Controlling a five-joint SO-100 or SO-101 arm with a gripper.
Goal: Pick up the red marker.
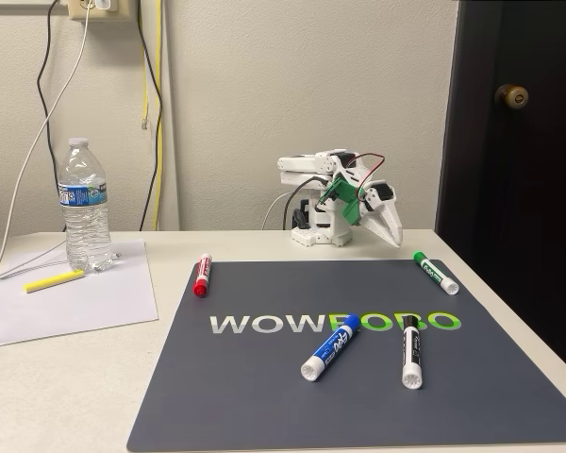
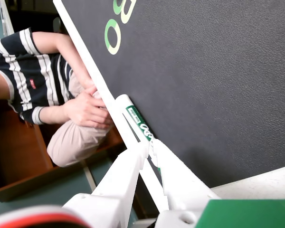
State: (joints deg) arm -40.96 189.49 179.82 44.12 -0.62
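Observation:
The red marker, white with a red cap, lies on the dark mat near its back left corner, cap toward the front. My gripper hangs folded at the arm's base behind the mat's back right, far from the red marker. In the wrist view the gripper is shut with nothing between its white fingers. Just past its tips lies a green-capped marker at the mat's edge.
On the mat also lie a green marker at the back right, a blue marker and a black marker in front. A water bottle, a yellow highlighter and paper sit left. A seated person is beyond the table edge.

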